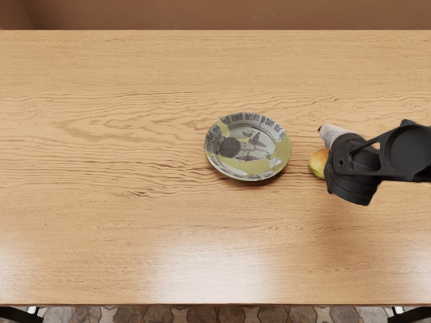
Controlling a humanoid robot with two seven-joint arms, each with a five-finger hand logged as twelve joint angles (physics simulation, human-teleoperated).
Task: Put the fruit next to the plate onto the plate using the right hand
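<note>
A patterned plate point(248, 146) with a yellow-green and grey design lies right of the table's middle. Just to its right, a yellow-orange fruit point(316, 163) rests on the wood, mostly covered by my right hand point(337, 158). The right arm's black wrist comes in from the right edge and sits over the fruit. One pale fingertip point(330, 133) shows above the wrist. The hand's other fingers are hidden behind the wrist, so its hold on the fruit cannot be made out.
The wooden table point(135, 202) spans the whole view, with its front edge near the bottom and a back edge along the top. Nothing else stands on it.
</note>
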